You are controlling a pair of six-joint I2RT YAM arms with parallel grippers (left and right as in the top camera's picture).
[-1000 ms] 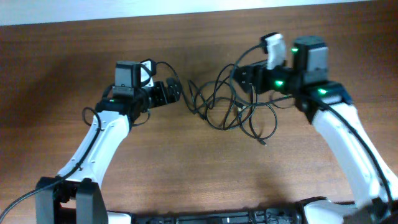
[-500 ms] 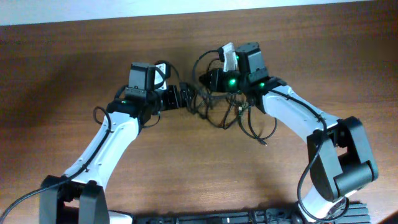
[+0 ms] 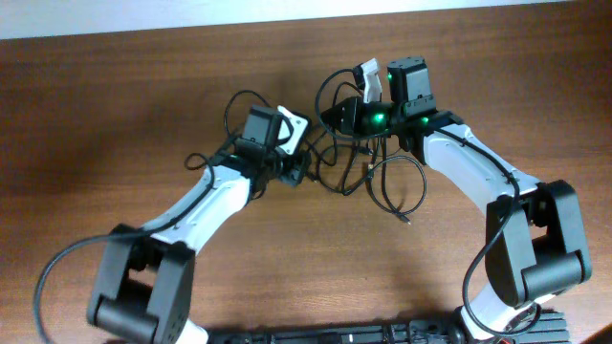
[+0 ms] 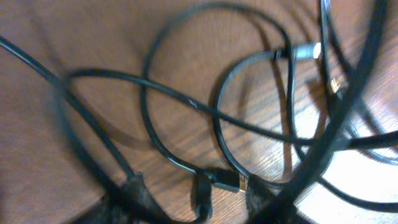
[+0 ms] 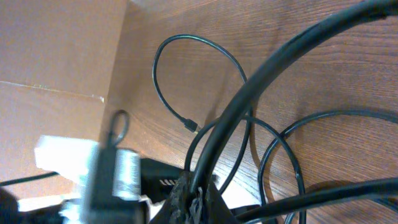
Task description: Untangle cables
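Cables [image 3: 368, 172] lie in one knotted heap at the middle of the wooden counter [image 3: 115, 115], loops crossing over and under each other, with one tail and its small plug [image 3: 406, 221] trailing off toward the near edge. None of the cords lies apart from the rest, so the untangling looks barely begun.

From above, both arms meet at the heap. The left pincer [image 3: 299, 174] is at its left fringe. Its own camera shows dark, blurred fingertips low over the crossing loops, with a black plug [image 4: 227, 182] right by them and a silver-tipped plug [image 4: 306, 51] farther off. That pincer is about half open; I cannot tell whether it is still closing. The right pincer [image 3: 332, 115] sits at the far edge of the heap and appears closed on a strand of the cables, which rises out of its fingertips [image 5: 189, 198] and runs close past the lens.

By my reckoning, nearly everything is left: drawing each cord free of the others and laying it by itself.
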